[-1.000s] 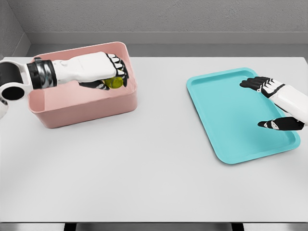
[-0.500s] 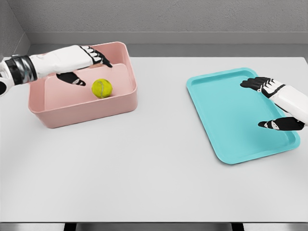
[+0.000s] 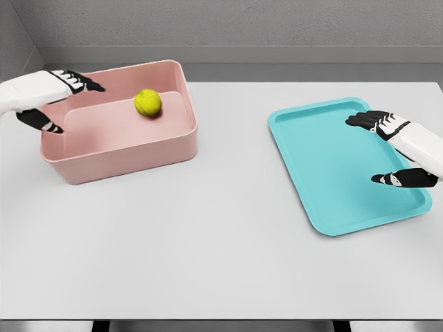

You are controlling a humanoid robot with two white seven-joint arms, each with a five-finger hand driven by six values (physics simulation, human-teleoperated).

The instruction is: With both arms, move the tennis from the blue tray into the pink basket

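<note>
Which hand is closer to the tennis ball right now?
Left. The left hand is open at the pink basket's left end, apart from the tennis ball inside. The right hand is open over the blue tray, far across the table.

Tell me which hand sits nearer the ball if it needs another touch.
Left. The left hand hovers open at the pink basket's left end, apart from the tennis ball inside; the right hand is over the blue tray.
</note>
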